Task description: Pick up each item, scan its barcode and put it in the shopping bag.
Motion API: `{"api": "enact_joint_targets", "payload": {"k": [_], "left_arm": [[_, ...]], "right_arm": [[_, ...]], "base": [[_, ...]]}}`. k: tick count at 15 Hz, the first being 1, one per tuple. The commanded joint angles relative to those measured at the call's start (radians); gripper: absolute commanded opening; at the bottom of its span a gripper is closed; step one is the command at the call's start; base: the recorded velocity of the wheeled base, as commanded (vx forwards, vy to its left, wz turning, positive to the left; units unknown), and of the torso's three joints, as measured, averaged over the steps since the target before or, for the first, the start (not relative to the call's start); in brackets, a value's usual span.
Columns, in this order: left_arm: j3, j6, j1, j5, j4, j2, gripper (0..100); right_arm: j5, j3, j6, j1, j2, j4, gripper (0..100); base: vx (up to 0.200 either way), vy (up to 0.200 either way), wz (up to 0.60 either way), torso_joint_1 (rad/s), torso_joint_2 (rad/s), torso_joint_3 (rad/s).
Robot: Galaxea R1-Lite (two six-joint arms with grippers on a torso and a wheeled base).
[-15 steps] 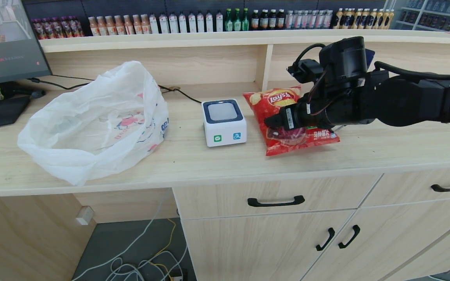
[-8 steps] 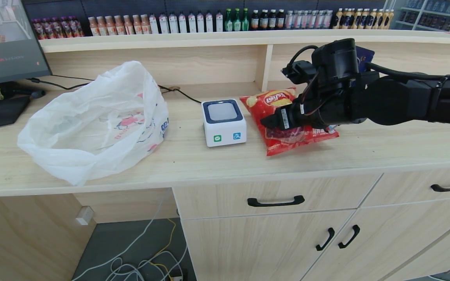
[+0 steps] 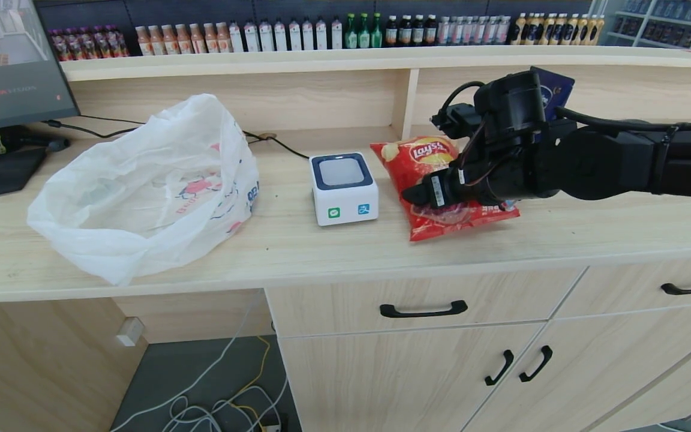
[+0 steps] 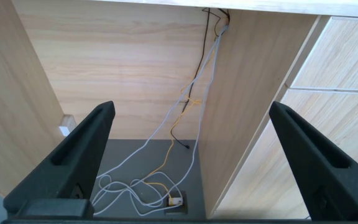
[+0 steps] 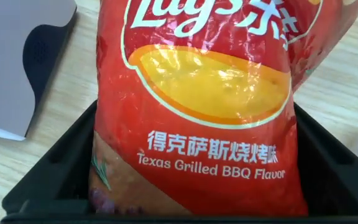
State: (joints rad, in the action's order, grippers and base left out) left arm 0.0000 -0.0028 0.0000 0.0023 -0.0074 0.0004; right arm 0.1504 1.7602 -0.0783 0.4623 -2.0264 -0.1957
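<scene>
Shopping bag (image 3: 141,186) lies open well apart from the right gripper (image 3: 418,195), whose jaws straddle the red bag of barbecue crisps (image 3: 424,157) just beside the white barcode scanner (image 3: 343,187), so pickup looks about to happen, and next the packet's barcode likely needs carrying over that scanner.

right arm extended | right claw (image 3: 420,195) open | left claw (image 4: 191,109) fingers apart

Red chips bag (image 3: 422,161), label up, at 3 o'clock of white box scanner (image 3: 344,187). White shopping bag (image 3: 147,186), mouth open, slumped at scanner's 9 o'clock.
</scene>
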Motion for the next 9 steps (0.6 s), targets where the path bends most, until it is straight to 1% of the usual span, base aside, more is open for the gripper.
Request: {"api": "enact_joint_targets", "payload": {"k": [1, 4, 9], "left_arm": [[0.0, 0.0, 0.0, 0.001, 0.0, 0.0, 100], [0.0, 0.0, 0.0, 0.001, 0.0, 0.0, 100], [0.0, 0.0, 0.0, 0.001, 0.0, 0.0, 100]], "right_arm": [[0.0, -0.001, 0.0, 0.001, 0.006, -0.001, 0], [0.0, -0.004, 0.003, -0.001, 0.028, -0.001, 0], [-0.003, -0.082, 0.008, 0.001, 0.117, 0.002, 0]], "base": [[0.0, 0.0, 0.0, 0.0, 0.0, 0.0], [0.0, 0.0, 0.0, 0.0, 0.0, 0.0], [0.0, 0.0, 0.0, 0.0, 0.0, 0.0]]}}
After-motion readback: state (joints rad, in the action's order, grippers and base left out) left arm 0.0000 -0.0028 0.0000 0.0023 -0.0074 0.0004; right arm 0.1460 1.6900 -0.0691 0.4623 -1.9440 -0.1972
